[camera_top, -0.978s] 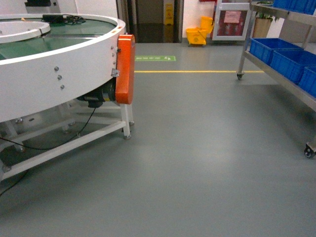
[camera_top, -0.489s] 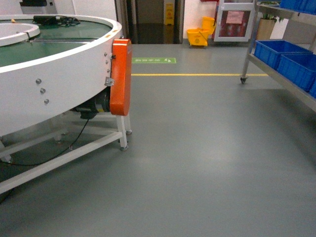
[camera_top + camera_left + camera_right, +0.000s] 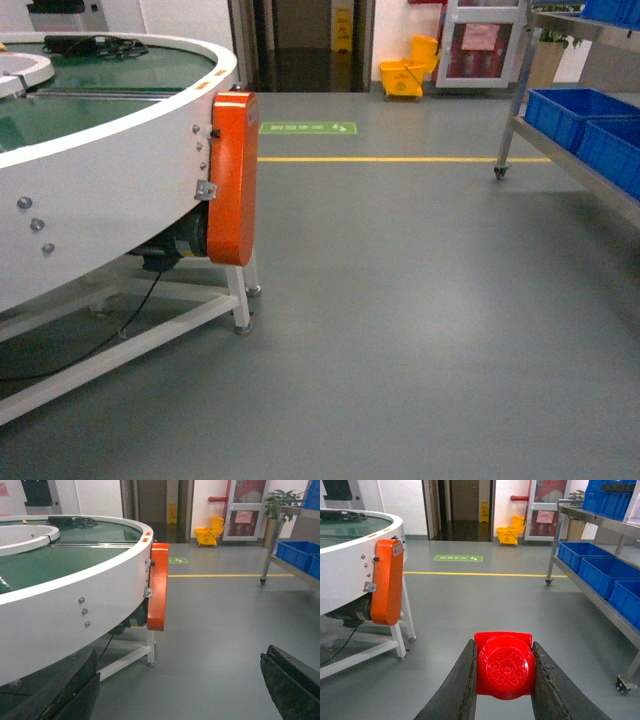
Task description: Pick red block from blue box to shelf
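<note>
The red block (image 3: 506, 669) sits clamped between the two dark fingers of my right gripper (image 3: 503, 645), its round stud facing the right wrist camera, held above the grey floor. My left gripper (image 3: 181, 652) is open, its fingers (image 3: 70, 692) wide apart with only floor between them. The steel shelf (image 3: 592, 587) runs along the right side, also seen as the shelf (image 3: 560, 160) at the right edge of the head view and the shelf (image 3: 287, 570) in the left wrist view. The blue box is out of view. Neither gripper shows in the head view.
A round white conveyor table (image 3: 110, 190) with a green belt and an orange guard (image 3: 233, 180) fills the left. Dark blue crates (image 3: 600, 565) sit on the shelf's lower tier. A yellow mop bucket (image 3: 405, 75) stands by the far doorway. A yellow line (image 3: 400, 159) crosses the floor.
The head view has advanced: the conveyor and its orange guard have grown and slid left, and the shelf with its crates has slid toward the right edge.
</note>
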